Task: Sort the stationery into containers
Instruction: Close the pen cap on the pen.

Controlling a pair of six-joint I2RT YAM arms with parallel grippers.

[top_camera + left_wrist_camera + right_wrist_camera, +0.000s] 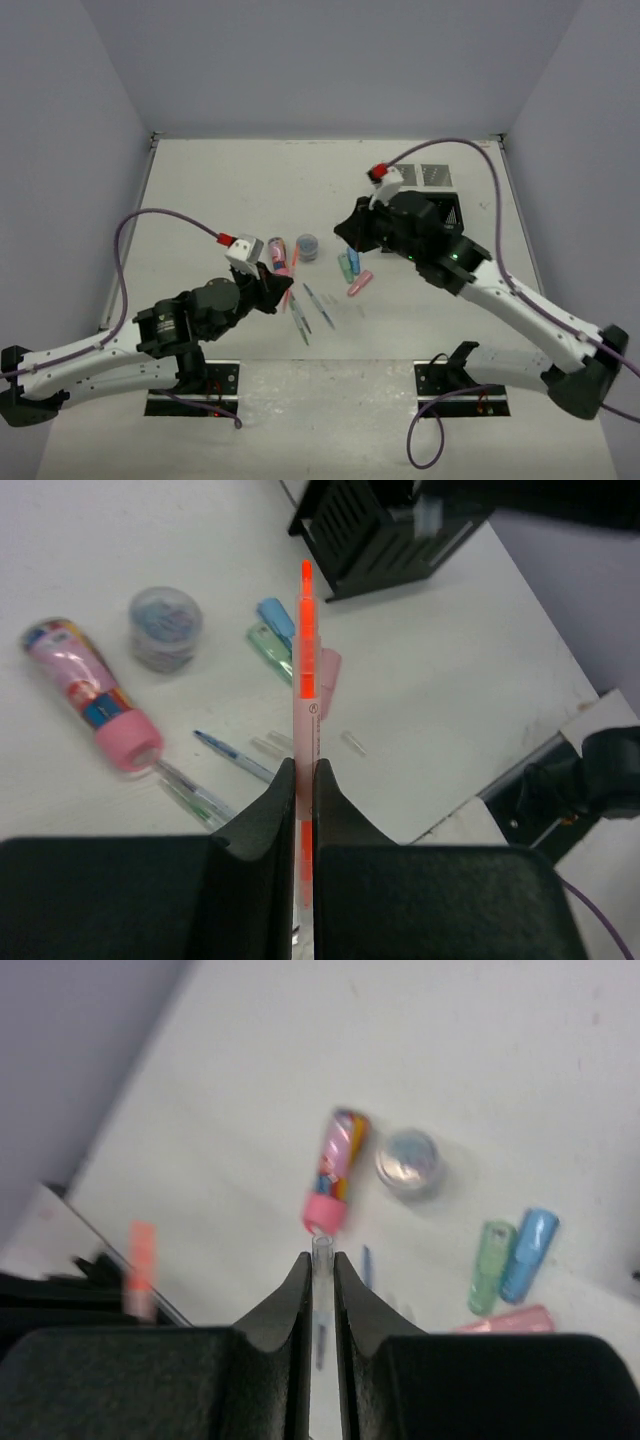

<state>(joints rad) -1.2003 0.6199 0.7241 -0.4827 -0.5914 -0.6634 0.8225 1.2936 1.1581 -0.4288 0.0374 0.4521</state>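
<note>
My left gripper (280,285) (300,770) is shut on a thin orange pen (305,680) (293,262) and holds it above the table. My right gripper (345,232) (320,1260) is shut on a small clear piece (322,1252), above the loose items. On the table lie a grey-blue pot (307,246), a pink tube (277,252), green (344,265), blue (353,260) and pink (359,283) markers, and thin pens (320,305). The black mesh box (448,208) and the white one (432,175) stand at the back right, partly hidden by my right arm.
Small clear pieces (350,743) lie near the pens. The black box (380,530) shows at the top of the left wrist view. The near table edge and arm bases (190,375) are just in front of the pens. Grey walls enclose the table.
</note>
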